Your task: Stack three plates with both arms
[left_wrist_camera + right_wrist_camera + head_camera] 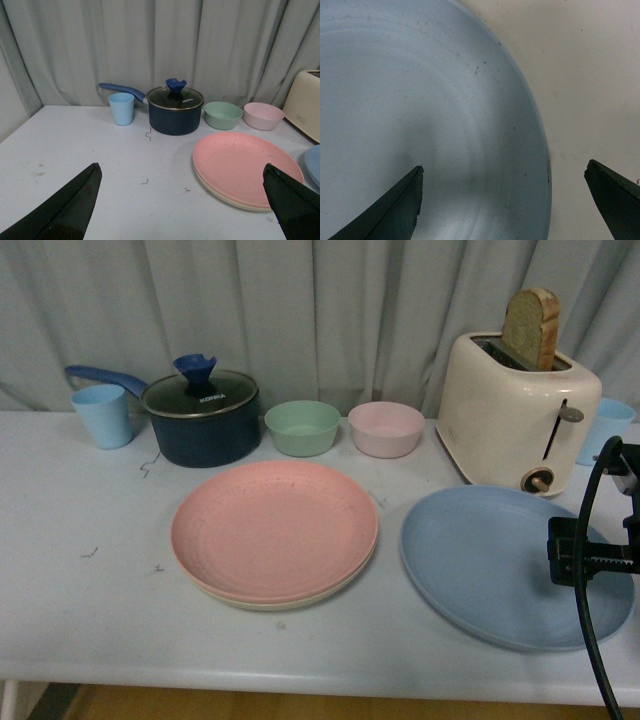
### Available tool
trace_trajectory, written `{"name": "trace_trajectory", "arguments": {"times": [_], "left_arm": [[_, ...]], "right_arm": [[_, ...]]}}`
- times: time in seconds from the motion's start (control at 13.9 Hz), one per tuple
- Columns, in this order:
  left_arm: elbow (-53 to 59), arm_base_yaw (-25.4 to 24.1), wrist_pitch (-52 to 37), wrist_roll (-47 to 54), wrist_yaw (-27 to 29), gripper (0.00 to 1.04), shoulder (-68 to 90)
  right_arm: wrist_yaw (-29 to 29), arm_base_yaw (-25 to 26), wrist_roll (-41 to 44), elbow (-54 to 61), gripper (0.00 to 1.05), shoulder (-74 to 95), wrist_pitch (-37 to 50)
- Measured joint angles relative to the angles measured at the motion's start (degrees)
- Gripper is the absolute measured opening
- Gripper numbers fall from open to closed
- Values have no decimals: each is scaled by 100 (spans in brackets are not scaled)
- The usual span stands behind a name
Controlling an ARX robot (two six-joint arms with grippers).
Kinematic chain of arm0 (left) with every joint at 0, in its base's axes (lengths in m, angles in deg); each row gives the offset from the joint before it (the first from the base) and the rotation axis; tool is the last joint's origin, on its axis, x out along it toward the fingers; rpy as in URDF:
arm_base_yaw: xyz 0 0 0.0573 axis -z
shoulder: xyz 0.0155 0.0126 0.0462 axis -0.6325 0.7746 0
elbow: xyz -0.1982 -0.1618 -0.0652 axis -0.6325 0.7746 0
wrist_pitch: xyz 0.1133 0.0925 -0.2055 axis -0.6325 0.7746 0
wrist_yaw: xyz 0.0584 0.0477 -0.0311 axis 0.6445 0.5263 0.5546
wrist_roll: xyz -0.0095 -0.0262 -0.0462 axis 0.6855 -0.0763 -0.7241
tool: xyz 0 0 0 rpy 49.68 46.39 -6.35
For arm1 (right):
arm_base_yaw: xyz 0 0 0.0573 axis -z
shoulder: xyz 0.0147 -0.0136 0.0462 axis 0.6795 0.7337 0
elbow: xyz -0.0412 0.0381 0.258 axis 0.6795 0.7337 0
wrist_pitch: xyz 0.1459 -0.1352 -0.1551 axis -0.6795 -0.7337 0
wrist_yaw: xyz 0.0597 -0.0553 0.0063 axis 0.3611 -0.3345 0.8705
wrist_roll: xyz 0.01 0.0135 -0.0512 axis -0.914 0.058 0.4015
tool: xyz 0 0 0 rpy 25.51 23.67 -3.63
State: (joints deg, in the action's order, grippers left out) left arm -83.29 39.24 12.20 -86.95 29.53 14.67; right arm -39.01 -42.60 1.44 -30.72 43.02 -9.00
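The pink plate (272,527) lies on top of the beige plate (270,600) at the table's middle; only the beige rim shows. The blue plate (495,562) lies alone to their right. My right gripper (590,552) is open and hangs over the blue plate's right edge; in the right wrist view its fingers straddle the plate's rim (540,165), one finger (395,210) over the plate, the other over the table. My left gripper (182,200) is open and held back at the table's front, well above table height, pointing level toward the back. It is out of the front view.
Along the back stand a light blue cup (103,415), a dark blue pot with a lid (200,415), a green bowl (302,427), a pink bowl (386,428), and a cream toaster (515,410) holding bread. Another blue cup (605,425) is behind the toaster. A curtain hangs behind.
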Motion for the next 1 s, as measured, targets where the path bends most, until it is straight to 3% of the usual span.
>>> {"name": "trace_trajectory", "arguments": {"times": [0.5,0.86,1.0], "left_arm": [[0,0,2,0,0,98,0],[0,0,2,0,0,98,0],[0,0,0,0,0,98,0]], "right_arm": [[0,0,-15,0,97,17,94],[0,0,-17,13,81,17,160],[0,2,-13,35,63,17,227]]}}
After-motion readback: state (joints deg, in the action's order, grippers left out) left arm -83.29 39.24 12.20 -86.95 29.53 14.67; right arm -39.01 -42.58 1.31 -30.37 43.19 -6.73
